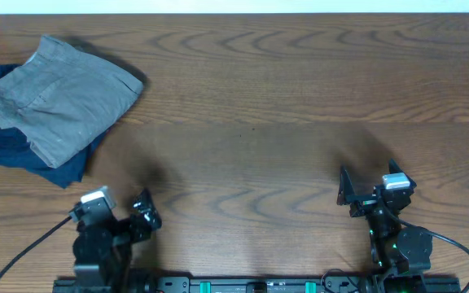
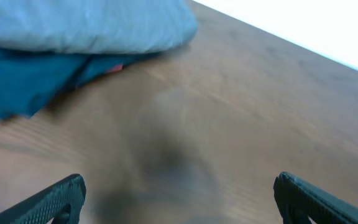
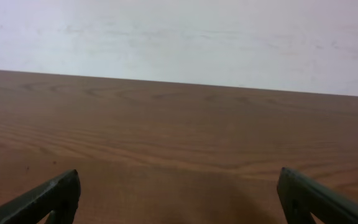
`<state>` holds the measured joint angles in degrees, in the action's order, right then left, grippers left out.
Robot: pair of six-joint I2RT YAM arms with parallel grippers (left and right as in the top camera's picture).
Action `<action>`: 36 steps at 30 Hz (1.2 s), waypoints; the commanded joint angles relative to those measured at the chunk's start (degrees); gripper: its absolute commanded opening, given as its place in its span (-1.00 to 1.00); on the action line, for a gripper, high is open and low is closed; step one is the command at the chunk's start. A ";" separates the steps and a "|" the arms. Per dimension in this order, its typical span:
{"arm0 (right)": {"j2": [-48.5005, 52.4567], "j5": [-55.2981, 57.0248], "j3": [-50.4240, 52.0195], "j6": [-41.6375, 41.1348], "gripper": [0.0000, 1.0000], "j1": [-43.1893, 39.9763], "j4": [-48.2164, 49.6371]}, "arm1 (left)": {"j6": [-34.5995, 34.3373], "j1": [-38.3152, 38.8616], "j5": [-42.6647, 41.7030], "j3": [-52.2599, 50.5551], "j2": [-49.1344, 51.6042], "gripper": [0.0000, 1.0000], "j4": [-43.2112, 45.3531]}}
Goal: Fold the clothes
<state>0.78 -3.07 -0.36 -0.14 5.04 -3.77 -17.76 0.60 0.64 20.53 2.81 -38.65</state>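
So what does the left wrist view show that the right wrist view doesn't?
Only the left wrist view: the grey shorts lying on top of a navy garment at upper left, plus the left tool, open and empty. Only the right wrist view: the right tool, also open and empty, and a wide band of white wall past the far edge of the table; no clothing. Both: bare wooden tabletop ahead of the tool, with white background beyond it.

Black arms (image 1: 98, 248), white wrist cameras (image 1: 94, 197)
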 commanded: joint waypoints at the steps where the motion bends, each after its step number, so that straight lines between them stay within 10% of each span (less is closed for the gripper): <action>1: -0.28 -0.57 0.04 0.90 0.98 -0.48 -0.20 | 0.33 -0.66 0.90 -6.69 -2.73 0.96 8.09; 8: -0.28 -0.57 0.04 0.90 0.98 -0.48 -0.17 | 0.37 -0.66 0.92 -20.55 -2.71 0.96 34.84; 36: -0.28 -0.57 0.04 0.90 0.99 -0.48 -0.17 | 1.42 -0.70 1.11 -20.31 -2.58 0.96 34.69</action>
<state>0.73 -3.09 -0.36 -0.12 5.04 -3.75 -17.52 0.14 0.67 2.15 0.58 -3.22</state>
